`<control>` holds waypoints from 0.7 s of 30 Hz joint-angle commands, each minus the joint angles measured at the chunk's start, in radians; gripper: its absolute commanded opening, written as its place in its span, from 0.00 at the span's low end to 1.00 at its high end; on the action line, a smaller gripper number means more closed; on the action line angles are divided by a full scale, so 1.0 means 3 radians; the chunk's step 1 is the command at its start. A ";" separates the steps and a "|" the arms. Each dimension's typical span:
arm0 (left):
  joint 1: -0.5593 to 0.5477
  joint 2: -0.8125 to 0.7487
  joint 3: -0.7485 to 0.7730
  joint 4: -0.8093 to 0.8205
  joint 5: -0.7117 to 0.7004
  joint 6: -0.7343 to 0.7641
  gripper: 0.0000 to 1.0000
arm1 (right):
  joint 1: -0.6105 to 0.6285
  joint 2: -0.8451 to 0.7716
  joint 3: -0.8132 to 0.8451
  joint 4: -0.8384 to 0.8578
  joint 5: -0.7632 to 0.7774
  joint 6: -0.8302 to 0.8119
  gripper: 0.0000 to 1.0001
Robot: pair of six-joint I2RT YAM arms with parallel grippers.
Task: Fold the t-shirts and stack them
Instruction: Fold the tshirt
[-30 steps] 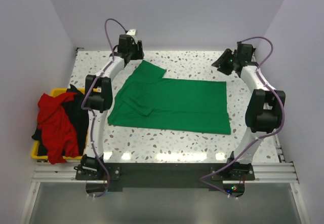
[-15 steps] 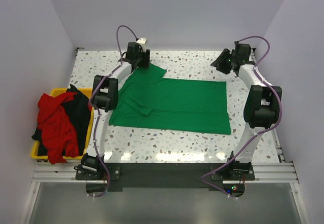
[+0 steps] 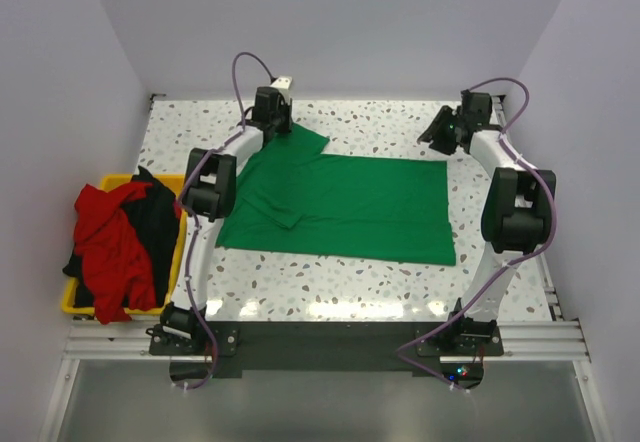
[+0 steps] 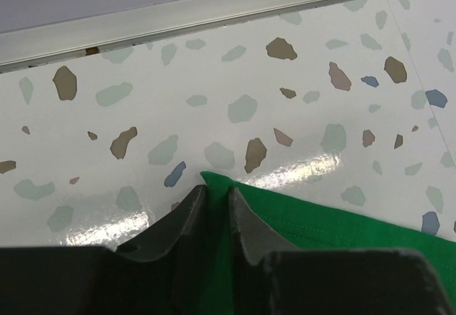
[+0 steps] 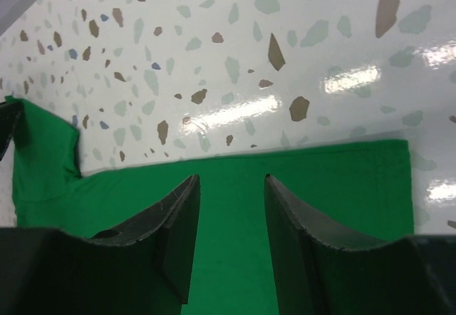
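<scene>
Left gripper (image 4: 216, 201) pinches soft green t-shirt (image 3: 350, 202) at pointed sleeve corner. Right gripper (image 5: 229, 187) jaws apart above flat smooth cloth near straight edge. Glossy speckled table (image 3: 380, 122).

- Green t-shirt (image 3: 350, 207): bright green and plain, spread flat on the speckled counter (image 3: 370, 127) with its length running left to right. The straight edge at the right lies smooth. The left end is rumpled, with a flap folded over near the front edge.
- Far-left sleeve (image 3: 300, 138): points toward the back of the counter. Its corner (image 4: 214, 181) lies in the narrow gap of the left end effector (image 4: 216, 190).
- Red t-shirt (image 3: 110, 242): crumpled and unfolded, heaped in the yellow bin (image 3: 70, 302) left of the counter and spilling over the bin's rim.
- Black t-shirt (image 3: 155, 217): crumpled, lying under and beside the red one in the same bin.
</scene>
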State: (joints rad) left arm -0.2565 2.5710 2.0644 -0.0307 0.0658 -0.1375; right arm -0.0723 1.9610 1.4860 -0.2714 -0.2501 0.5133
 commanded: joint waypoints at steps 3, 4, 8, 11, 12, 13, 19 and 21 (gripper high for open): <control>-0.0014 -0.0240 -0.0157 0.0281 -0.0076 -0.0017 0.20 | 0.0006 -0.0069 0.0129 -0.0235 0.0526 -0.0151 0.44; -0.0014 -0.0281 -0.0172 0.0297 -0.0071 -0.0032 0.20 | 0.0006 -0.0063 0.0139 -0.0311 0.0608 -0.0161 0.44; -0.0014 -0.0388 -0.0290 0.0383 -0.0040 -0.0058 0.18 | 0.0001 -0.0007 0.0170 -0.0374 0.0859 -0.0248 0.43; -0.0014 -0.0460 -0.0356 0.0445 -0.0025 -0.0089 0.18 | 0.0001 0.0105 0.0211 -0.0384 0.0971 -0.0274 0.41; -0.0014 -0.0470 -0.0362 0.0455 0.0000 -0.0104 0.17 | -0.0004 0.0146 0.0246 -0.0399 0.0982 -0.0279 0.40; -0.0014 -0.0481 -0.0362 0.0455 0.0006 -0.0114 0.17 | -0.0004 0.0217 0.0262 -0.0404 0.0997 -0.0284 0.39; -0.0014 -0.0527 -0.0387 0.0445 0.0041 -0.0140 0.17 | -0.0035 0.0412 0.0410 -0.0440 0.1115 -0.0300 0.38; -0.0014 -0.0527 -0.0413 0.0460 0.0041 -0.0130 0.17 | -0.0040 0.0463 0.0441 -0.0455 0.1166 -0.0310 0.38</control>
State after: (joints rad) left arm -0.2569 2.4882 1.9488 0.0456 0.0662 -0.1654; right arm -0.0757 2.0933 1.5650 -0.3962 0.0463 0.4431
